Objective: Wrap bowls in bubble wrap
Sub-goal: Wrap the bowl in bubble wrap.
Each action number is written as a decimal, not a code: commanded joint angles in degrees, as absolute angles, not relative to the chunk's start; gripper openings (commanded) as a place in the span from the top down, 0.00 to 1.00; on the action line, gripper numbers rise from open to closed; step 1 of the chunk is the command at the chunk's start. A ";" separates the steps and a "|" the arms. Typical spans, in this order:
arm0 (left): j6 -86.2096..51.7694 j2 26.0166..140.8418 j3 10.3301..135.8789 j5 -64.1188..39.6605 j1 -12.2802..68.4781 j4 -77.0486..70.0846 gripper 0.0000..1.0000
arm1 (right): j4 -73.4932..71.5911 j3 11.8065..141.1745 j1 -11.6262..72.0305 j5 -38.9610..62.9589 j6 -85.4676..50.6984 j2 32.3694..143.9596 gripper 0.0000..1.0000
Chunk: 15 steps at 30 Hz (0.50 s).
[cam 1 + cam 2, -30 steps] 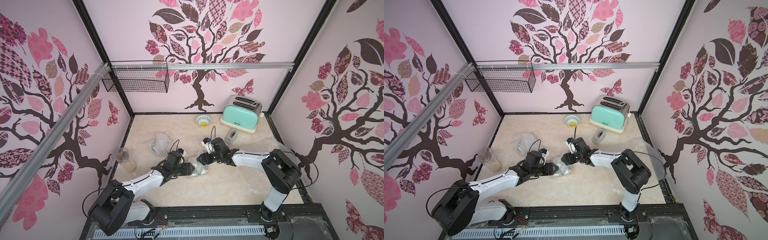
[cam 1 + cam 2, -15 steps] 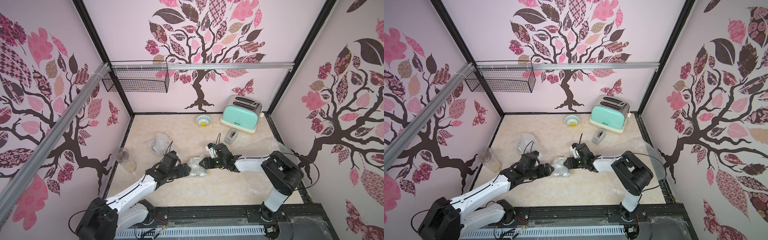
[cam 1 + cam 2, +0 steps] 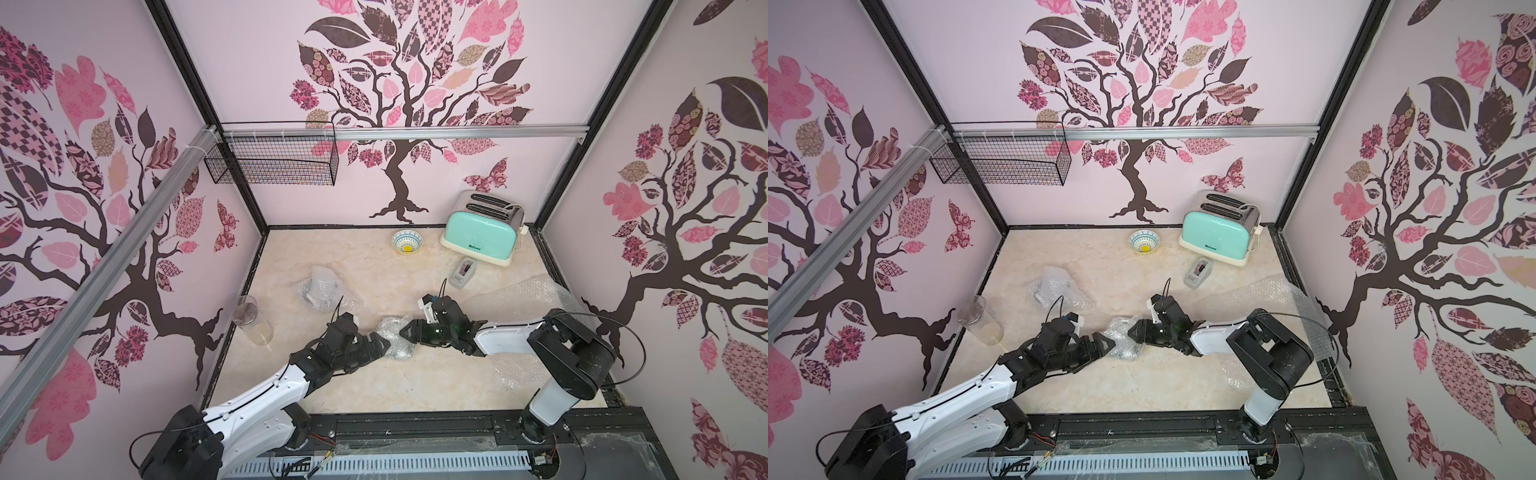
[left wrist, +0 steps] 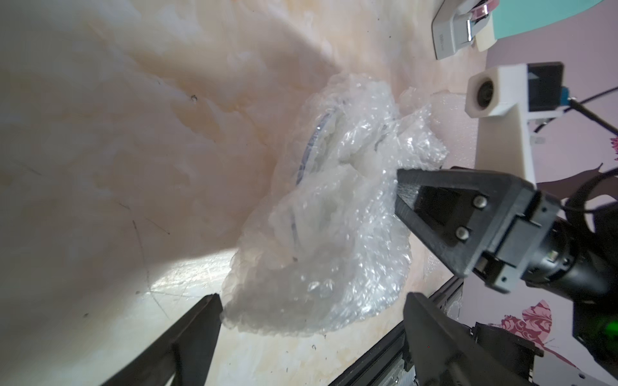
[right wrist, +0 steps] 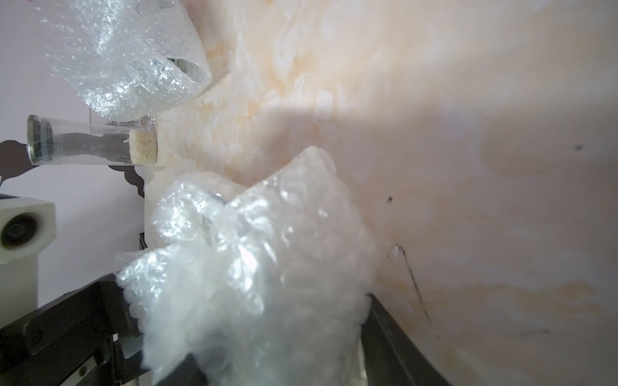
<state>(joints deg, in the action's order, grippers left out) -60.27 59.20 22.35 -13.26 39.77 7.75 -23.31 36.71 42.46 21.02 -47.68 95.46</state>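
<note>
A crumpled bubble wrap bundle [image 3: 395,344] [image 3: 1121,344] lies mid-table with a bowl inside; its blue rim [image 4: 314,147] shows through the plastic. My right gripper [image 3: 409,332] [image 5: 277,351] is shut on the bundle [image 5: 261,267] from the right. My left gripper [image 3: 384,345] [image 4: 312,307] stands open at the bundle's left edge, its fingers [image 4: 200,334] apart from the wrap [image 4: 327,217]. An uncovered bowl with a yellow centre [image 3: 407,242] [image 3: 1144,242] sits at the back. A second wrapped bundle [image 3: 322,289] [image 3: 1054,286] lies behind the left arm.
A tall clear glass [image 3: 252,320] [image 5: 93,143] stands by the left wall. A mint toaster [image 3: 482,237] and a grey tape dispenser [image 3: 463,272] are at the back right. A flat bubble wrap sheet [image 3: 528,299] lies under the right arm. A wire basket [image 3: 274,160] hangs above.
My left gripper has opened, let go of the bundle and drawn back a little. The bundle has come slightly towards the front. The right gripper has closed a bit more on it.
</note>
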 commanded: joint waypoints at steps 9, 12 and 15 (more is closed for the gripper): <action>-58.77 70.58 26.35 -9.97 40.02 3.52 0.09 | -22.23 34.30 44.56 21.19 -50.67 94.67 0.42; -58.65 71.28 26.39 -7.85 39.75 3.36 0.09 | -22.24 33.69 44.61 21.36 -50.37 94.57 0.42; -58.18 73.18 26.93 -7.38 39.64 3.09 0.09 | -22.32 33.17 44.56 21.45 -50.19 94.33 0.42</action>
<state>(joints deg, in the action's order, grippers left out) -59.51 71.66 25.82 -10.24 39.90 3.36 -25.23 34.61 43.62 20.43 -50.37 94.76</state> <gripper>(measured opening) 0.912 0.580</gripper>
